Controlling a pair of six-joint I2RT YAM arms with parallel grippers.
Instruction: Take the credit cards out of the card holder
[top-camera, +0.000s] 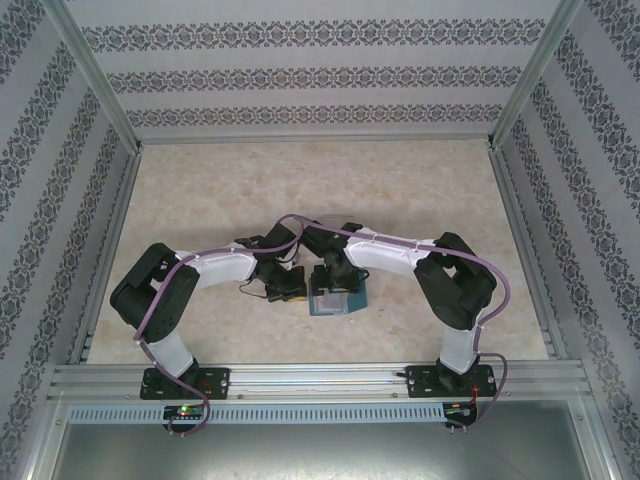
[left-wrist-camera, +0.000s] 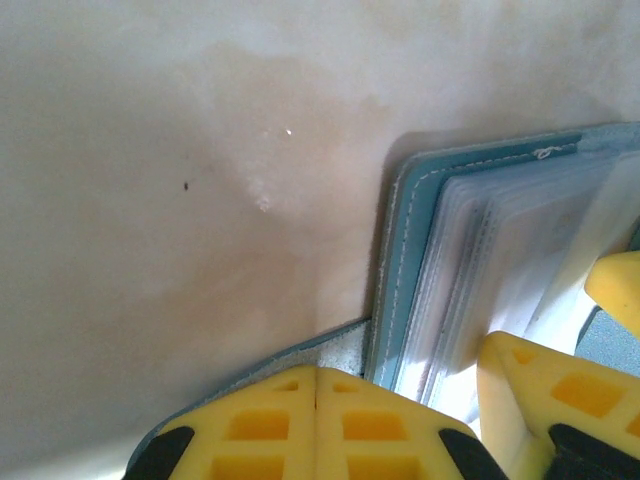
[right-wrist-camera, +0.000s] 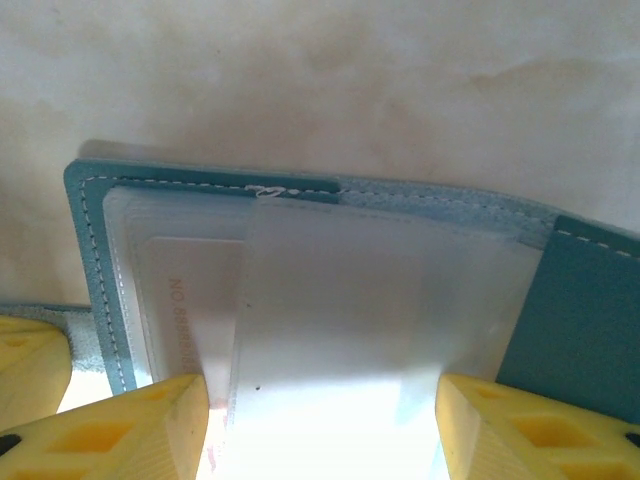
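Teal card holder (top-camera: 340, 302): lies open on the beige marbled table (top-camera: 300, 180), near its middle and somewhat toward the near side, directly under the two meeting wrists. The stitched cover edge and a stack of clear sleeves (right-wrist-camera: 340, 300) face up.

Credit cards (right-wrist-camera: 185, 290): one pale card, printed "NO." along its side, sits in a clear pocket toward the holder's left edge in the right wrist view. Other cards cannot be told apart through the plastic.

Right gripper (right-wrist-camera: 320, 392): jaws spread wide, one yellow finger on each side of the uppermost sleeve, close to its edges. Whether they touch it cannot be told.

Left gripper (left-wrist-camera: 317, 378): fingers pressed together, tips just beside the holder's corner, above a thin grey-blue flap (left-wrist-camera: 300, 352). Whether the flap is pinched cannot be told.

Edges and room: bare table lies beyond the holder's far stitched edge and to both sides. The patterned walls (top-camera: 60, 150) and the near metal rail (top-camera: 320, 375) stand well apart from it.
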